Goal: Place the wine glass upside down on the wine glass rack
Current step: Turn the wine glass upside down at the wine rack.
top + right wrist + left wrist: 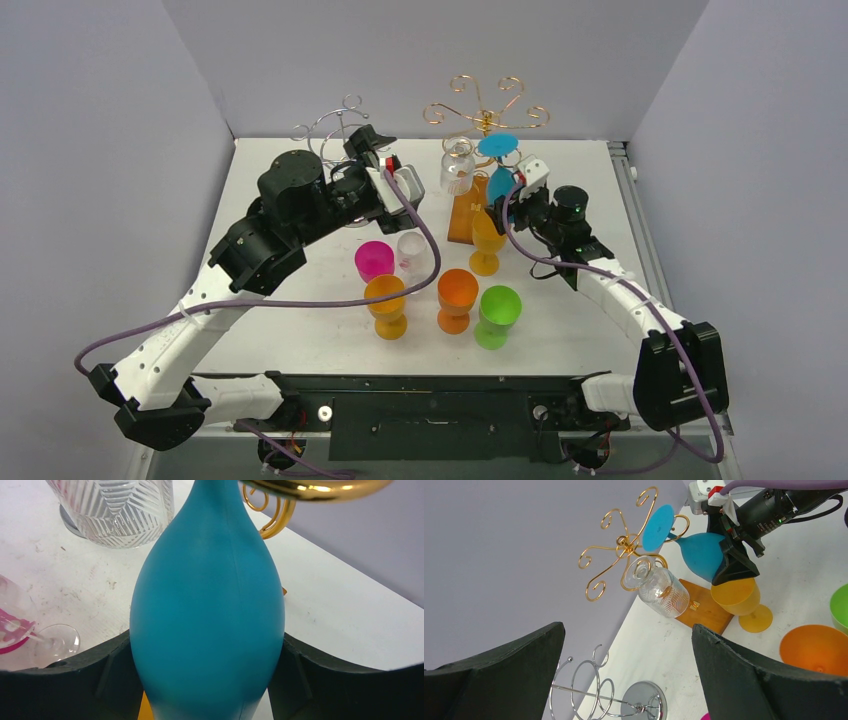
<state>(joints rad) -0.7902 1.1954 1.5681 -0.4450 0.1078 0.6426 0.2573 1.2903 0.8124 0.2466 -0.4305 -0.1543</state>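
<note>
Right gripper clamped on bowl of inverted teal plastic wine glass, foot up by a curl of the gold wire rack; left gripper wide apart, empty. Can't tell if stem's seated, so if I let go early it drops onto amber plastic goblet & worktop

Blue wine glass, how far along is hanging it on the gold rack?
Done: a clear cut glass hangs upside down on the gold rack. In hand: the right claw grips the blue wine glass by its bowl, inverted, foot up among the rack's arms. To do: seating it and letting go. The left claw is open, empty.
</note>
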